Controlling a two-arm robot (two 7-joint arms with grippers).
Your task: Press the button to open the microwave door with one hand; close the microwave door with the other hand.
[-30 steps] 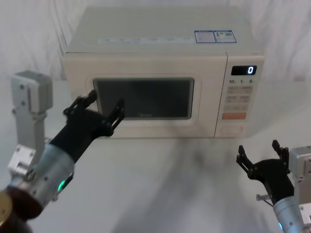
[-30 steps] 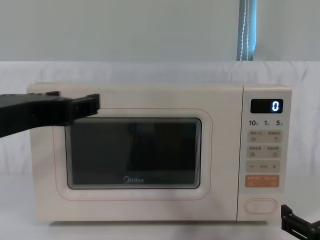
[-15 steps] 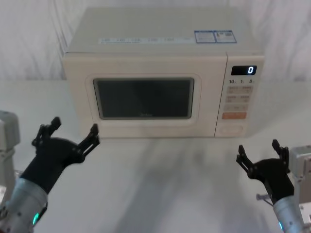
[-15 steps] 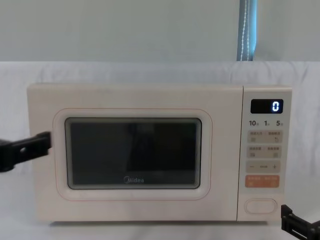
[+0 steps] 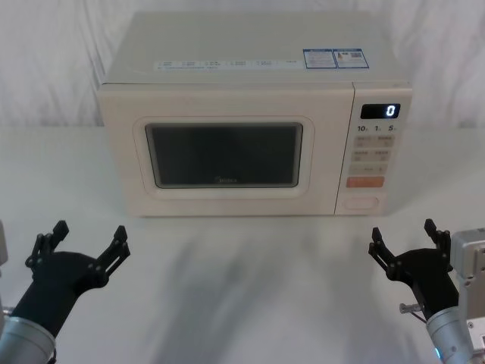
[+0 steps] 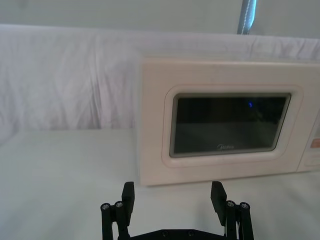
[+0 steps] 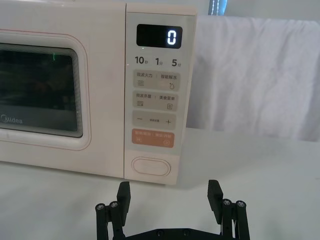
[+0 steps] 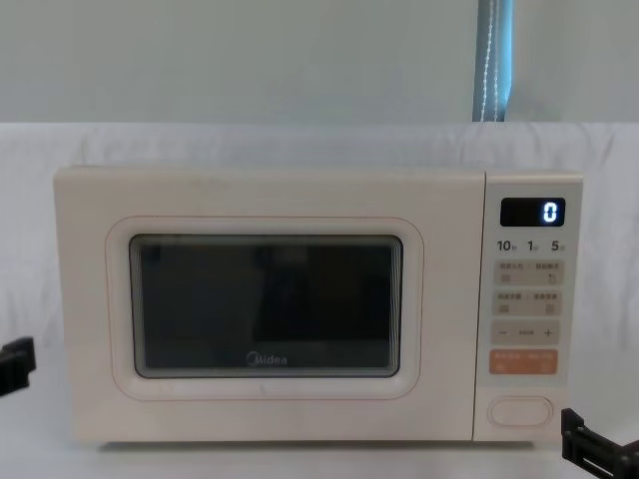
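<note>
The cream microwave door (image 5: pixel 223 155) (image 8: pixel 270 309) (image 6: pixel 227 125) (image 7: pixel 40 90) with its dark window is shut, flush with the oven's front. The wide cream oval button (image 5: pixel 361 202) (image 8: pixel 519 410) (image 7: pixel 150 166) sits at the bottom of the control panel, under the orange key. My left gripper (image 5: pixel 78 244) (image 6: pixel 172 197) is open, low over the table at the front left, well clear of the door. My right gripper (image 5: pixel 404 239) (image 7: pixel 169 196) is open at the front right, short of the button and not touching it.
The microwave stands on a white-draped table (image 5: pixel 258 265) with a white cloth backdrop behind it. The display (image 8: pixel 533 212) reads 0. Open table lies between the oven's front and both grippers.
My left gripper has pulled back from the door's left side, down and toward me to the table's front left. The door stays shut. The right gripper has not moved.
</note>
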